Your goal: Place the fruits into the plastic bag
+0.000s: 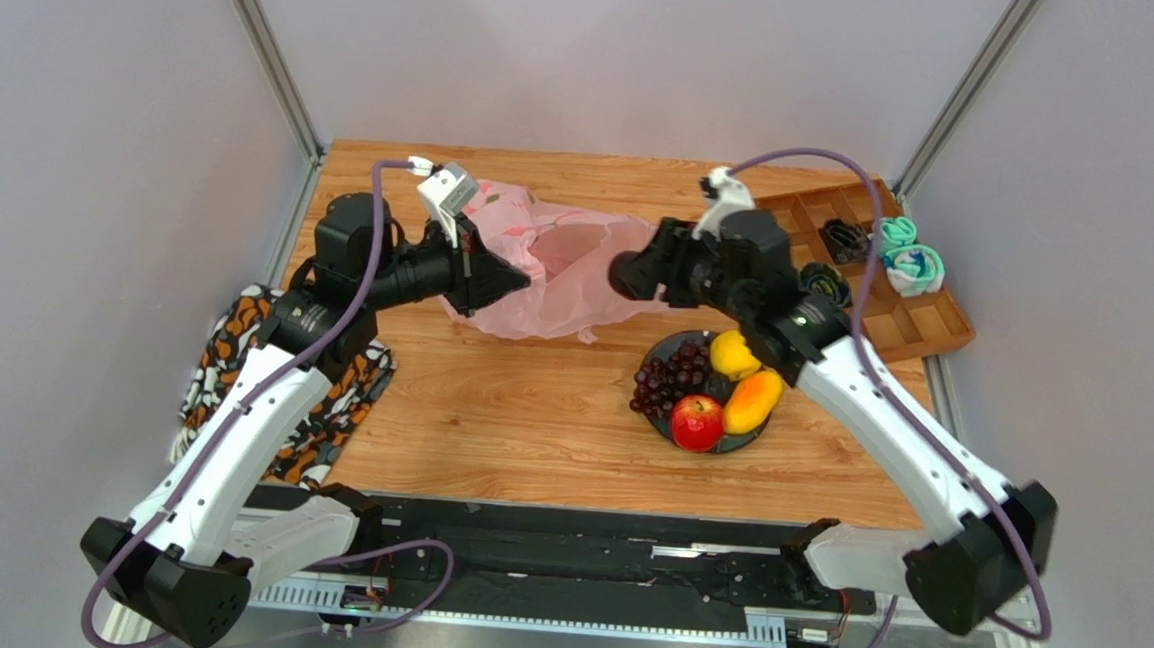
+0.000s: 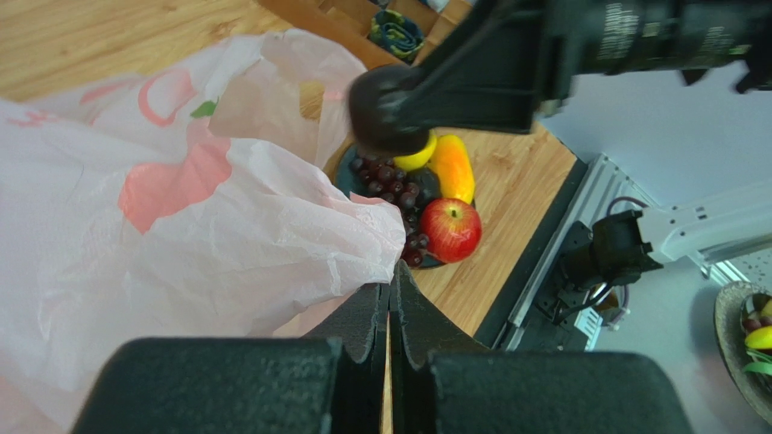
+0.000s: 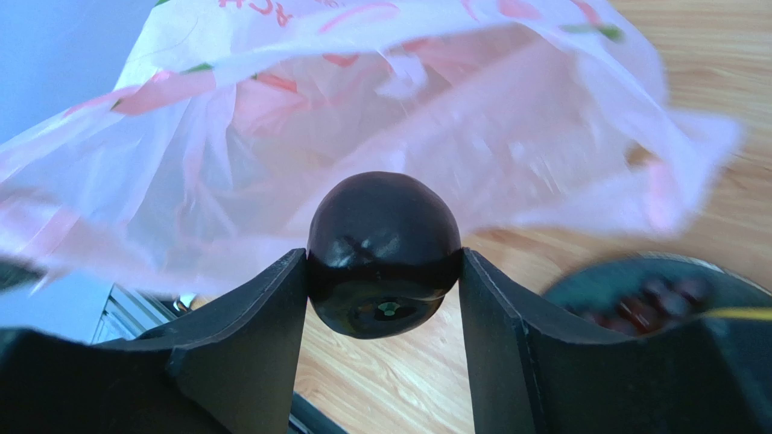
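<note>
The pink plastic bag (image 1: 556, 270) lies at the back middle of the table with its mouth facing right. My left gripper (image 1: 515, 283) is shut on the bag's near edge (image 2: 391, 271), holding it up. My right gripper (image 1: 624, 275) hovers just in front of the bag's mouth, shut on a dark plum (image 3: 383, 253) that sits between the fingertips. On the dark plate (image 1: 741, 444) sit purple grapes (image 1: 670, 375), a red apple (image 1: 696, 420), a yellow citrus (image 1: 732, 353) and a yellow-orange mango (image 1: 753, 401).
A wooden compartment tray (image 1: 922, 323) stands at the back right, holding teal coiled bundles (image 1: 911, 262) and a black one (image 1: 844, 238). An orange-black patterned cloth (image 1: 294, 382) hangs over the table's left edge. Grey walls enclose the table.
</note>
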Controlling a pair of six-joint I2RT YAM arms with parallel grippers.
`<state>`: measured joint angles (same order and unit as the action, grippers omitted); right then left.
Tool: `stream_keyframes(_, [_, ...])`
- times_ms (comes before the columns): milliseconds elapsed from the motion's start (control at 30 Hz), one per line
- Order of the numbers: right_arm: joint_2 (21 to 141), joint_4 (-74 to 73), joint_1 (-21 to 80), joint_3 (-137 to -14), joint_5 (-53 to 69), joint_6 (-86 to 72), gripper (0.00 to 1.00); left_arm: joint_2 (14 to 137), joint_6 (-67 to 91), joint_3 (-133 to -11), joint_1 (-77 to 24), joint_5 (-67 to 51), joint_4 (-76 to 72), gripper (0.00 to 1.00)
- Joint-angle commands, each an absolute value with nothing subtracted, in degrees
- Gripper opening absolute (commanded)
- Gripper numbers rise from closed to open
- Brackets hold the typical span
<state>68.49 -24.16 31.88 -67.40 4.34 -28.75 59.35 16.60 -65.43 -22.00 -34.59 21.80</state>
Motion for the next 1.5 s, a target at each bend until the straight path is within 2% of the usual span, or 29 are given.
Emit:
stream_keyframes(0, [79.0,-11.3,36.9,-72.9,2.3,-30.1,0.28,57.2,17.7,-64.5,-21.8,-41.8,15.0,0.0])
stream_keyframes(133, [89.2,-4.1,40.4,-77.0,3.1,-31.4,0.27,56.6,19.4,-63.2,-21.7,-45.4,11.9,0.0])
stream_keyframes(333, [102.0,-1.2,45.4,-81.7,3.5,-35.8,0.27,55.5,20.0,-62.2,-21.6,-46.0,9.5,0.0])
stream_keyframes(533, [112.0,-5.0,46.5,-85.4,0.4,-38.2,0.28,52.0,20.4,-61.1,-19.2,-45.6,6.9,0.0])
stream_keyframes(900, [116.5,-15.5,42.7,-88.6,-9.1,-38.3,0.35,46.4,20.3,-59.1,-15.0,-41.5,4.8,0.0])
stream_keyframes(1000, [117.0,-17.2,42.7,-90.3,-10.3,-37.4,0.43,46.7,20.3,-59.1,-15.0,-41.5,4.8,0.0])
stream_keyframes(1133, [116.8,-17.0,42.7,-90.7,-8.8,-35.6,0.76,47.1,20.4,-58.9,-15.0,-41.6,4.9,0.0])
stream_keyframes(1300, [116.1,-17.5,42.7,-92.2,-5.9,-33.0,0.87,48.1,21.2,-59.0,-15.0,-42.2,4.7,0.0])
stream_keyframes(1333, [115.8,-17.6,42.7,-92.3,-5.5,-32.8,0.92,48.4,21.3,-58.9,-15.0,-42.4,4.7,0.0])
stream_keyframes(1467, [113.7,-15.9,42.7,-92.0,-1.8,-31.8,0.94,48.7,21.4,-59.0,-15.0,-42.3,4.7,0.0])
